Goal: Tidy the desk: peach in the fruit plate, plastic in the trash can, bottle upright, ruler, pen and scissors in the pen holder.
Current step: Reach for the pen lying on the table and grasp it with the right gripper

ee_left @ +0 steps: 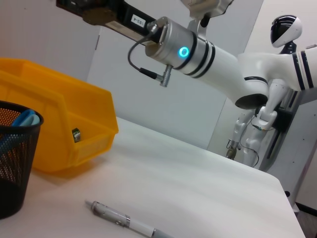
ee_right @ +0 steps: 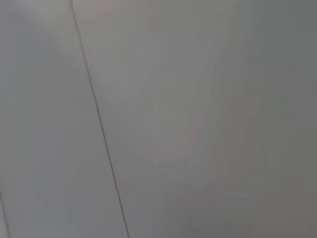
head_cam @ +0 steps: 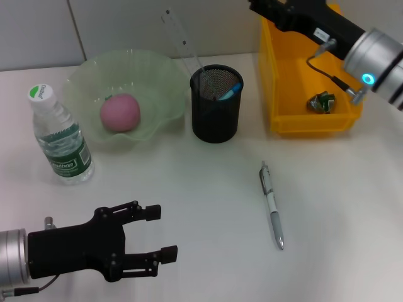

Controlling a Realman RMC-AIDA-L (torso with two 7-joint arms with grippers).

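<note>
A pink peach lies in the green fruit plate. The water bottle stands upright at the left. The black mesh pen holder holds a clear ruler and blue-handled scissors. A silver pen lies on the table right of centre; it also shows in the left wrist view. Crumpled plastic lies in the yellow bin. My left gripper is open and empty, low at the front left. My right gripper is raised above the bin's far corner, cut off by the top edge.
The right arm reaches in over the yellow bin from the right; it also shows in the left wrist view. The white table has a bare stretch between my left gripper and the pen. The right wrist view shows only a grey wall.
</note>
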